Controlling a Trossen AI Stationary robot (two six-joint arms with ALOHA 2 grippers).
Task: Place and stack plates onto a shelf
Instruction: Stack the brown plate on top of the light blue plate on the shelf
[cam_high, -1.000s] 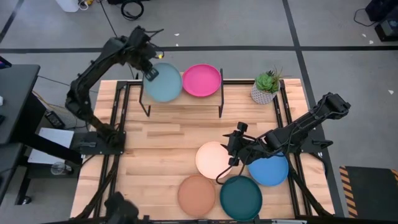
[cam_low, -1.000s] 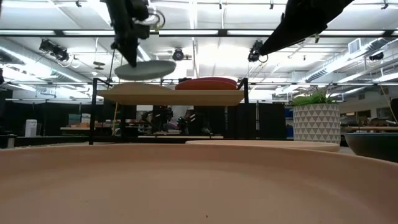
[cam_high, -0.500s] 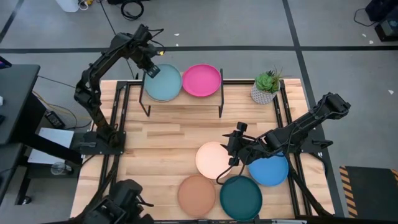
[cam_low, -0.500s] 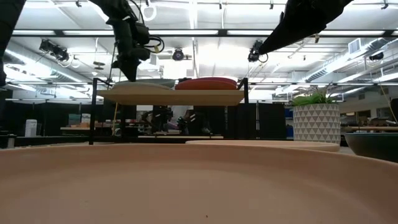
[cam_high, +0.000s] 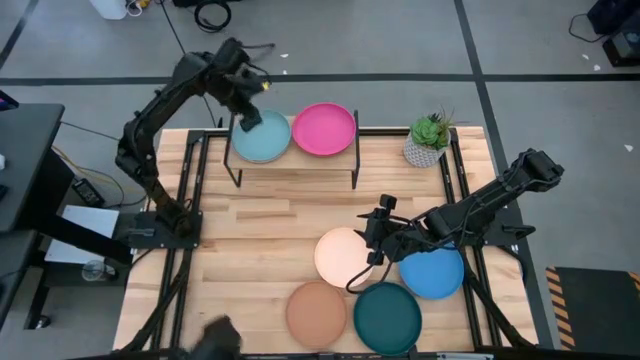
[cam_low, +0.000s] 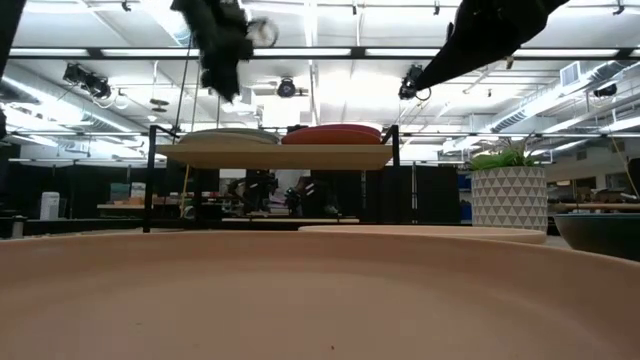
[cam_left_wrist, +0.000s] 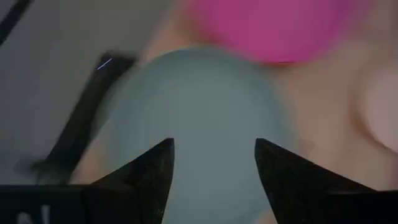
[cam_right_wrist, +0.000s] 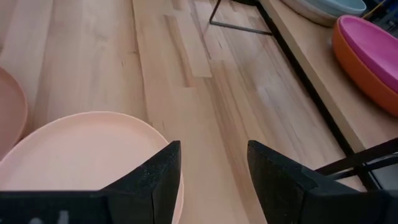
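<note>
The shelf (cam_high: 292, 160) stands at the table's far side. On its left half lies a light blue plate (cam_high: 262, 138), resting flat on a paler plate (cam_right_wrist: 314, 10); on its right half a magenta plate (cam_high: 323, 128) lies on an orange one (cam_right_wrist: 364, 59). My left gripper (cam_left_wrist: 213, 143) hangs open above the light blue plate's far left rim, clear of it (cam_low: 228, 75). My right gripper (cam_right_wrist: 213, 149) stays open above the right rim of a pale peach plate (cam_high: 340, 255) on the tabletop. It touches nothing.
A blue plate (cam_high: 435, 274), a dark teal plate (cam_high: 387, 316) and a brownish peach plate (cam_high: 316, 312) lie flat near the table's front. A potted plant (cam_high: 428, 140) stands right of the shelf. Bare wood lies between the shelf and the plates.
My left gripper has lowered the light blue plate, which hung clear above the shelf, onto the shelf's left half. It has let go and risen a little. The plate now lies flat and still. The right arm has kept still.
</note>
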